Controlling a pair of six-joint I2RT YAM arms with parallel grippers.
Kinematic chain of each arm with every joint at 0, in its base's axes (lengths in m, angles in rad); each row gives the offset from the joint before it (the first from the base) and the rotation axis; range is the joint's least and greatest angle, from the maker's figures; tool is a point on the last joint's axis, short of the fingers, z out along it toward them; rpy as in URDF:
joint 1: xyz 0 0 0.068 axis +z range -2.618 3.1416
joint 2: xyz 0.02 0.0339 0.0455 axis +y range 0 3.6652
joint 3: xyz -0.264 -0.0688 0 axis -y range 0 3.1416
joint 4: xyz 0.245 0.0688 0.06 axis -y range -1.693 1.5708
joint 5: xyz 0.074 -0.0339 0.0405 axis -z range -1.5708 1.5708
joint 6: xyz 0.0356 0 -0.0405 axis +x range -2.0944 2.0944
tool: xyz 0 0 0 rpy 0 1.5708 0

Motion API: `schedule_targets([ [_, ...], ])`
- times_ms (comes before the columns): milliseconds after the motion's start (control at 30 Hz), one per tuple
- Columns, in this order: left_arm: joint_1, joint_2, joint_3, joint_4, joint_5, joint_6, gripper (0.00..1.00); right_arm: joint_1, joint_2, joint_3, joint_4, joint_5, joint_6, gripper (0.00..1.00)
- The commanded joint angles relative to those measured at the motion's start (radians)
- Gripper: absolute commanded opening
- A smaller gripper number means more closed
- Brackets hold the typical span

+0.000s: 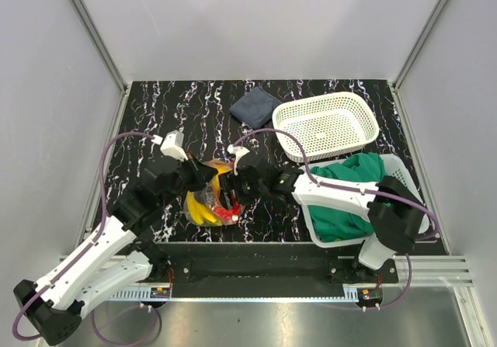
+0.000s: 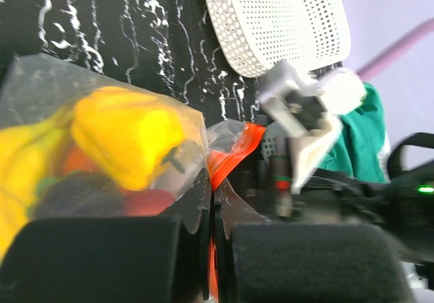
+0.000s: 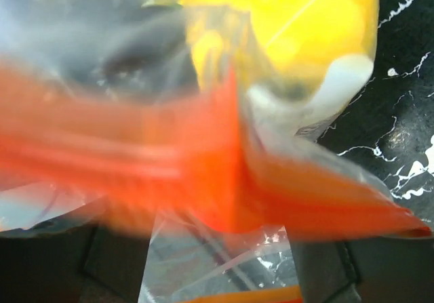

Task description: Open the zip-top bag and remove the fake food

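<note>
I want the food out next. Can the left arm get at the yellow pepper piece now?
Probably not: the yellow pepper piece sits inside the zip-top bag behind plastic, and the left gripper has jaws shut on the bag's edge.

the tabletop (image 1: 155, 114) is seen from above and behind the arm bases, looking down toward the far wall. the left wrist view is taken low, just behind its own jaws, and is faced across toward the white basket (image 2: 278, 18) and the green cloth (image 2: 366, 127), both also found at the right of the top view. the right wrist view is held so near the zip-top bag (image 3: 203, 167) that it is blurred; the bag is shared by all three views.
</note>
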State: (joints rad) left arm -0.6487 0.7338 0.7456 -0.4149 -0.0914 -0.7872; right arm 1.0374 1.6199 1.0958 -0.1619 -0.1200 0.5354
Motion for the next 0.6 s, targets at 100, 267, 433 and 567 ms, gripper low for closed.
schedule_targets([
  [100, 0.000, 0.035, -0.046, 0.208, 0.062, -0.066, 0.00, 0.007, 0.090, -0.025, 0.082, 0.026, -0.008, 0.87],
  [267, 0.000, 0.036, -0.075, 0.218, 0.055, -0.064, 0.00, 0.007, 0.141, -0.047, 0.099, -0.009, 0.031, 0.95],
  [433, 0.000, 0.015, -0.107, 0.226, 0.051, -0.073, 0.00, 0.007, 0.170, -0.051, 0.113, 0.042, 0.031, 0.94],
  [567, 0.000, -0.001, -0.121, 0.219, 0.045, -0.076, 0.00, 0.007, 0.201, -0.042, 0.114, 0.069, 0.012, 0.88],
])
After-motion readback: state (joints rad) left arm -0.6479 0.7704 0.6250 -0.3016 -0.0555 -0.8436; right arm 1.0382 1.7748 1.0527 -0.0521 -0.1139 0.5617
